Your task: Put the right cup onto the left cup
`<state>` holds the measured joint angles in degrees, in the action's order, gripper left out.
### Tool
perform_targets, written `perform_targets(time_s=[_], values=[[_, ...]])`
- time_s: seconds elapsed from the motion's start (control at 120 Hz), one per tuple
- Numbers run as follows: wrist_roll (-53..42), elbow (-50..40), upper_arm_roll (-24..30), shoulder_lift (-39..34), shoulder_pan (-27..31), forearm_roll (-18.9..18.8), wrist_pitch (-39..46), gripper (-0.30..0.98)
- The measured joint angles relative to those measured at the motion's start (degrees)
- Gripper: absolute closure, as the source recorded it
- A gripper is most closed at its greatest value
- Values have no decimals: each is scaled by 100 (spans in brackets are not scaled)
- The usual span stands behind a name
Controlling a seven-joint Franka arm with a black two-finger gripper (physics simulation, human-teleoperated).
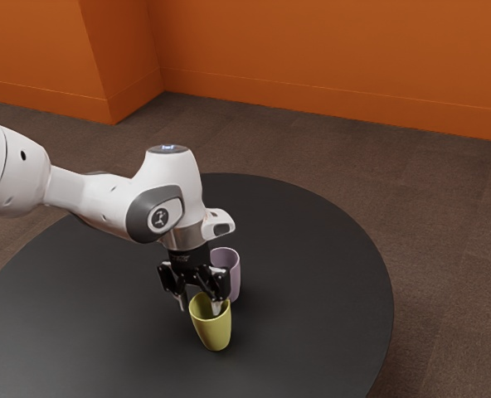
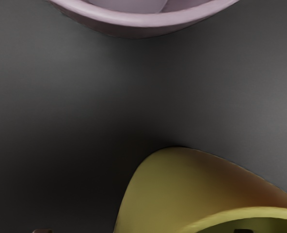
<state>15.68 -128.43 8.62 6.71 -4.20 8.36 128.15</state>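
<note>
My gripper (image 1: 198, 306) is low over the yellow cup (image 1: 213, 330), its two fingers spread apart. One finger reaches into the cup's mouth; the other is outside the wall, toward the exterior view's left, with a gap to the cup. The pink cup (image 1: 234, 277) stands upright just behind the yellow one. In the wrist view, the tips of my gripper (image 2: 142, 231) are wide apart, one of them over the mouth of the yellow cup (image 2: 167, 189). The rim of the pink cup (image 2: 138, 19) shows too. Whether the inner finger touches the yellow cup, I cannot tell.
Both cups are on a round black table (image 1: 320, 249), whose curved edge runs along the exterior view's right. Beyond it are brown carpet (image 1: 444, 199) and orange walls (image 1: 328, 58).
</note>
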Motion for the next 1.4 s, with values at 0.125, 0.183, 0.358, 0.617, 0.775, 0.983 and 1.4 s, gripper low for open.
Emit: perform_targets(time_s=[0.125,0.183,0.358,0.617,0.775,0.983,1.4], values=[[16,1,-1,19,-1,0,8,33],[22,4,-2,19,-2,-2,10,38],[34,9,-15,12,-1,-13,14,53],[46,9,-18,10,-1,-31,16,70],[55,3,-18,-87,0,-46,9,75],[81,-8,0,-351,3,-84,-56,77],[136,664,-7,-497,-19,-257,-806,78]])
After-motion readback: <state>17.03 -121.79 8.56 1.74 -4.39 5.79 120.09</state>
